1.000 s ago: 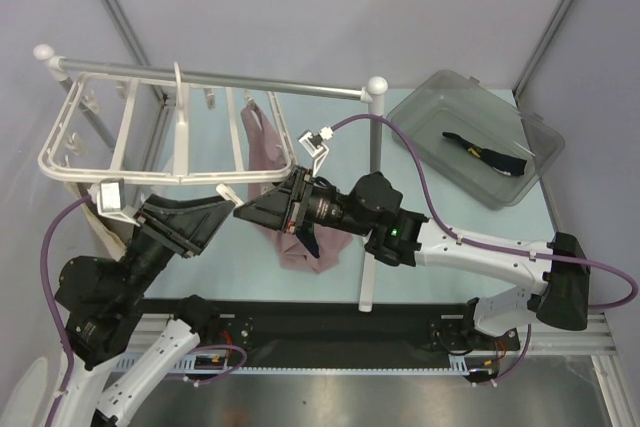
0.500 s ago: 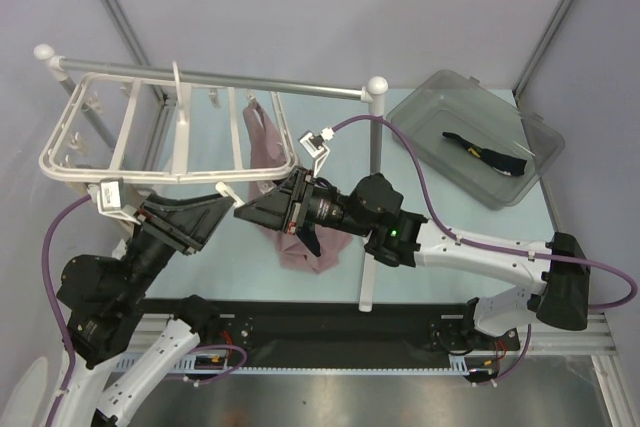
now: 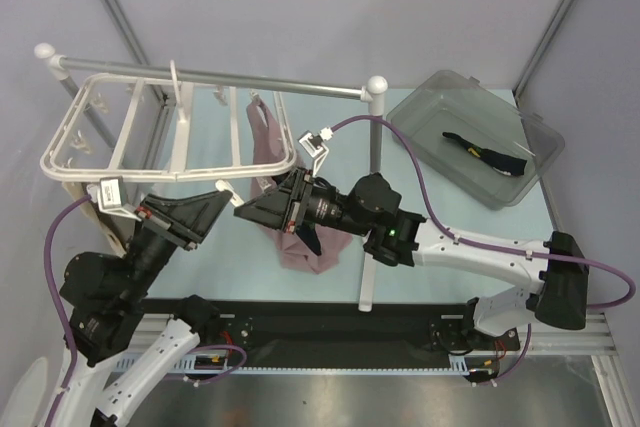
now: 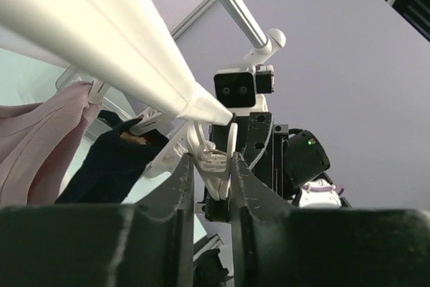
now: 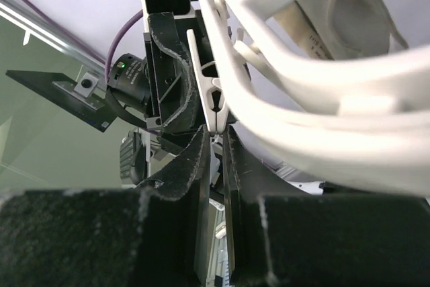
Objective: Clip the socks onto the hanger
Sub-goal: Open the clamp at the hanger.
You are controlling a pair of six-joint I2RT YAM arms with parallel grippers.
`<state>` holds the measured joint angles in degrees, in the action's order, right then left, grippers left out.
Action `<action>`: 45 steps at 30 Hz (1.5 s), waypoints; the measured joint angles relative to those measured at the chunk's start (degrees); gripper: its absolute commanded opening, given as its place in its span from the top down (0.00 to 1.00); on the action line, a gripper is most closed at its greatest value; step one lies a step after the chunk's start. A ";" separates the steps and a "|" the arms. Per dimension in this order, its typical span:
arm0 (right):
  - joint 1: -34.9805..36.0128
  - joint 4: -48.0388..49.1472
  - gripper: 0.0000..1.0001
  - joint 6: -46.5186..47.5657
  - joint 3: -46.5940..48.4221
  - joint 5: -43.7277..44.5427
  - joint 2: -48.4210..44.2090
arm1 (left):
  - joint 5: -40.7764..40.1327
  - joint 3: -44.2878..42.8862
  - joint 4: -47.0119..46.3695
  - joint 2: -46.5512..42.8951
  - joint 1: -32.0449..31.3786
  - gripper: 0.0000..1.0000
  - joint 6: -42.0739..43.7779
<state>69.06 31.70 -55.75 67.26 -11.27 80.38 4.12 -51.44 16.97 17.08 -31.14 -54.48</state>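
Note:
The white hanger (image 3: 120, 172) hangs from the rail at the left. My left gripper (image 3: 222, 190) reaches up to its near right corner, and in the left wrist view its jaws (image 4: 209, 159) press both sides of a small white clip (image 4: 213, 162). My right gripper (image 3: 240, 212) faces it from the right with its jaws nearly together, and its tips (image 5: 216, 131) meet that clip's (image 5: 213, 99) other end. One dark sock (image 4: 107, 166) hangs under the right gripper, with its top edge by the clip. A second sock (image 3: 485, 155) lies in the bin.
A pink cloth (image 3: 262, 142) hangs from the hanger's right side, behind both grippers. The silver rail stand (image 3: 300, 90) with white knobs spans the back, one post just right of the right wrist. The clear bin (image 3: 440, 97) sits at the back right. A beige cloth (image 5: 349, 11) hangs nearby.
My left gripper's jaws have closed in onto the clip. The hanger's near edge has risen slightly. The dark sock under the right gripper shows less than before.

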 measured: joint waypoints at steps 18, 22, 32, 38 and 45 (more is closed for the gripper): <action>1.68 -10.43 0.42 7.23 -2.45 0.09 -4.55 | -1.81 -1.84 6.32 1.77 -0.04 1.00 0.52; 1.70 -11.45 0.46 11.19 -2.34 0.46 -7.04 | -2.08 -2.64 7.96 1.77 -0.04 1.00 0.48; 2.10 -11.43 0.42 13.14 1.11 0.94 -1.95 | -2.05 -4.20 10.62 1.75 -0.04 1.00 -0.74; 3.15 -14.64 0.42 15.54 1.22 2.91 -1.92 | -2.08 -4.20 10.80 1.60 -0.04 1.00 -0.96; 7.04 -31.34 0.41 26.27 1.73 11.08 -10.45 | -2.36 -4.20 11.96 0.96 -0.04 1.00 -0.31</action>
<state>76.09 0.36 -29.47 68.99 -0.19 69.93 1.76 -55.64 28.93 18.04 -31.18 -54.78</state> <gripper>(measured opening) 0.588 0.071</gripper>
